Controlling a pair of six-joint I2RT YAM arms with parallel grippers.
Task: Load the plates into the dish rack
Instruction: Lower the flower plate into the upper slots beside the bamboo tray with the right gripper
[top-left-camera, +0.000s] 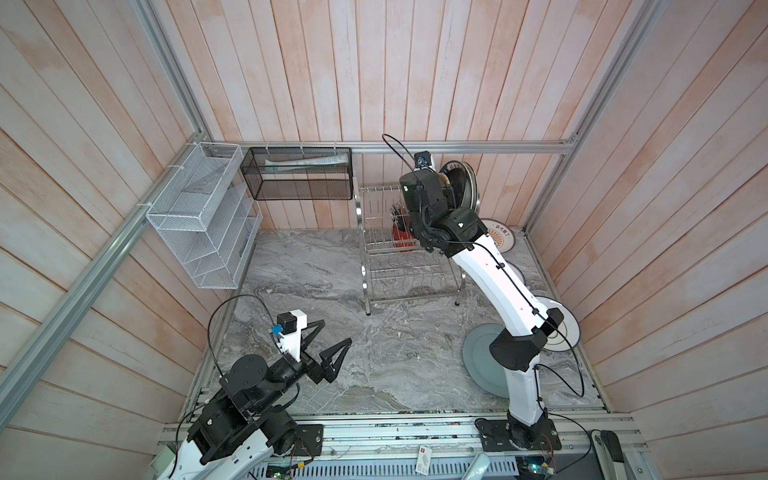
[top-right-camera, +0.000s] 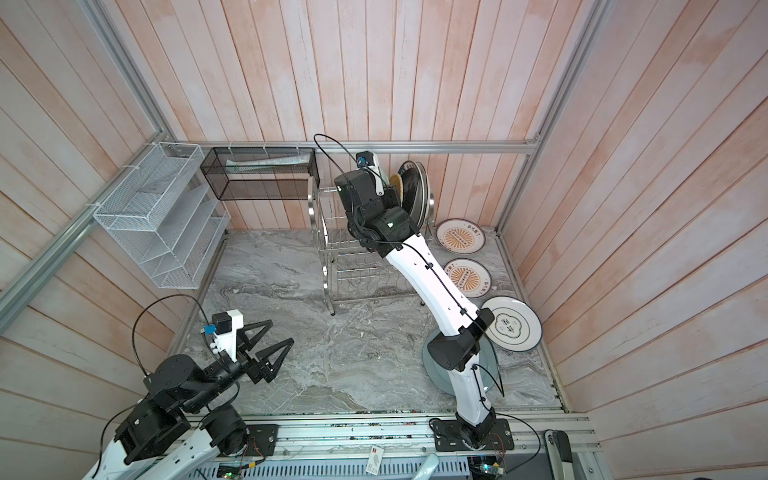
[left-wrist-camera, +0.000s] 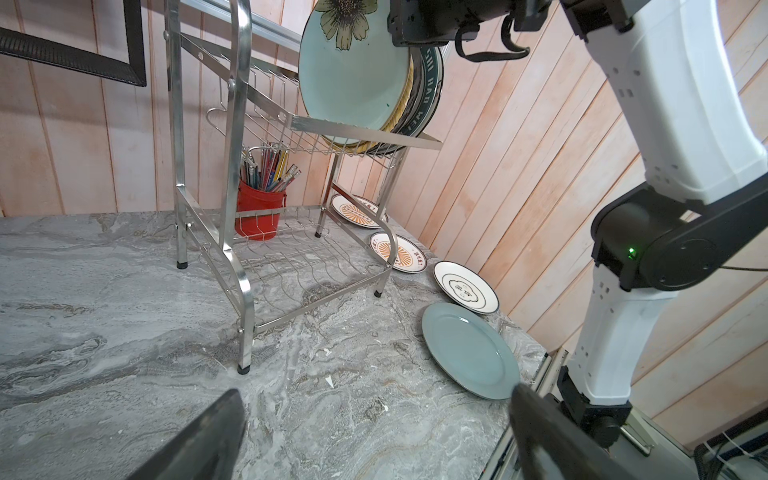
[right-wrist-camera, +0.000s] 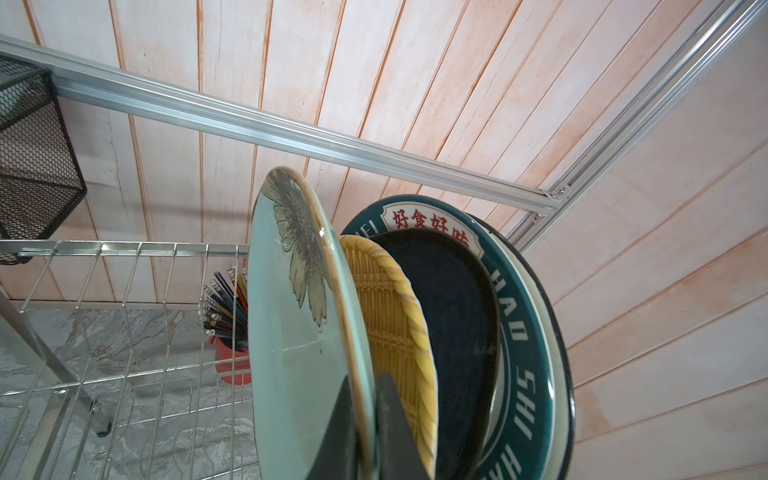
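- My right gripper (right-wrist-camera: 365, 419) is clamped on the rim of the mint flowered plate (right-wrist-camera: 291, 332). The plate stands on edge in the upper tier of the dish rack (left-wrist-camera: 232, 174), just beside the yellow woven plate (right-wrist-camera: 395, 316).
- My left gripper (top-left-camera: 336, 331) hangs over the near marble table (top-left-camera: 374, 365), jaws wide apart and empty.
- If I let go before the plate's lower edge sits between prongs, I judge it could tip or roll off the tier. I cannot tell whether it is seated, because the tier's front rail hides that edge.
- One of my fingers sits in the narrow gap beside the woven plate. Dragging it out crooked could jostle the black plate (right-wrist-camera: 453, 324) and the green-rimmed plate (right-wrist-camera: 523, 332) behind.
- Only the right wrist view shows the pinch and the order of the row. In both top views my own wrist covers it.
- The left wrist view shows four plates lying flat beside the rack: two sunburst plates (left-wrist-camera: 359, 212), an emblem plate (left-wrist-camera: 465, 286) and a grey-blue plate (left-wrist-camera: 469, 351). The right wrist view shows none of them.
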